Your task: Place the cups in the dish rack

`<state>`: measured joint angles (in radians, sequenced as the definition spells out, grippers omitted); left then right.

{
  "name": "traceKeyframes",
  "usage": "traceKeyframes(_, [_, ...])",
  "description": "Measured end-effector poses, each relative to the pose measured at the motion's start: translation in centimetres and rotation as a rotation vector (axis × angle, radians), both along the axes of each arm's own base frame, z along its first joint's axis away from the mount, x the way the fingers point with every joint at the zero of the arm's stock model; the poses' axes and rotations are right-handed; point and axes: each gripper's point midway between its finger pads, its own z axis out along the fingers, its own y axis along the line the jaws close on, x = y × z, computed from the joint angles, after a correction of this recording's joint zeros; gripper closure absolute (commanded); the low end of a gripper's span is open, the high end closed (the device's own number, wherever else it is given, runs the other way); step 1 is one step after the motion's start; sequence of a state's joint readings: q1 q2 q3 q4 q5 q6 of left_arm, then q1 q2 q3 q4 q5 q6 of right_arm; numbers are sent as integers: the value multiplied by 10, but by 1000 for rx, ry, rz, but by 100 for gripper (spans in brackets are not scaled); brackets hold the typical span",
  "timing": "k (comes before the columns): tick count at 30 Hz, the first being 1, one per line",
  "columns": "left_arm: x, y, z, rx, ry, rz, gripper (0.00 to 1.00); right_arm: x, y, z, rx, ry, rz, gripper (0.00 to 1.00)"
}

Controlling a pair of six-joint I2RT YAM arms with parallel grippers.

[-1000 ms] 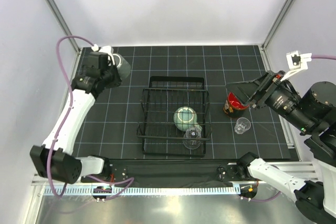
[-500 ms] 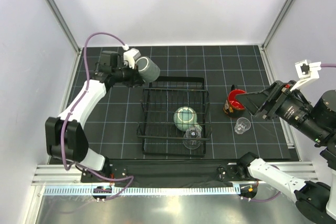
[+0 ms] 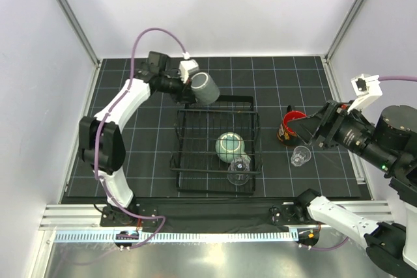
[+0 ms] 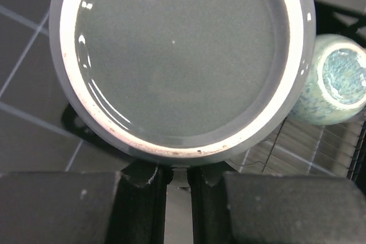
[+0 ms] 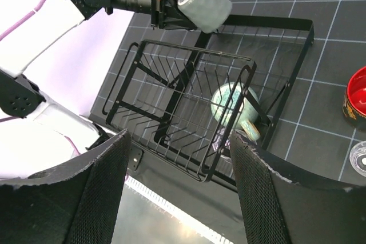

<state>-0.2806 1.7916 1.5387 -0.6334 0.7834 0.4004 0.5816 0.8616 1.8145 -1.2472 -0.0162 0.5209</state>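
My left gripper [image 3: 189, 86] is shut on the dark grey-green mug [image 3: 206, 88], holding it on its side in the air over the far-left corner of the black wire dish rack [image 3: 218, 110]. In the left wrist view the mug [image 4: 177, 55] fills the frame above the closed jaws. A speckled pale-green mug [image 3: 229, 146] and a clear glass [image 3: 239, 168] lie in the rack. The dark cup with a red inside [image 3: 291, 125] and another clear glass [image 3: 300, 155] stand on the mat right of the rack. My right gripper [image 3: 307, 125] hovers open by the red cup, holding nothing.
The rack [image 5: 194, 51] sits mid-mat on the black gridded mat [image 3: 143, 154]. The cage's side walls and posts stand close on the left and right. The metal rail [image 3: 208, 232] runs along the near edge.
The left arm has carried the dark grey-green mug from the far-left corner of the mat rightward to the rack's far-left corner. The right gripper drew back a little, then returned beside the red cup.
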Motion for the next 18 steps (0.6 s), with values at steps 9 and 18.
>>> traceKeyframes(9, [-33, -40, -42, 140, -3, -157, 100, 8, 6, -26, -41, 64, 5, 29])
traceKeyframes(18, [-42, -41, -76, 239, 8, -151, 100, 0, 1, -37, -38, 71, 2, 29])
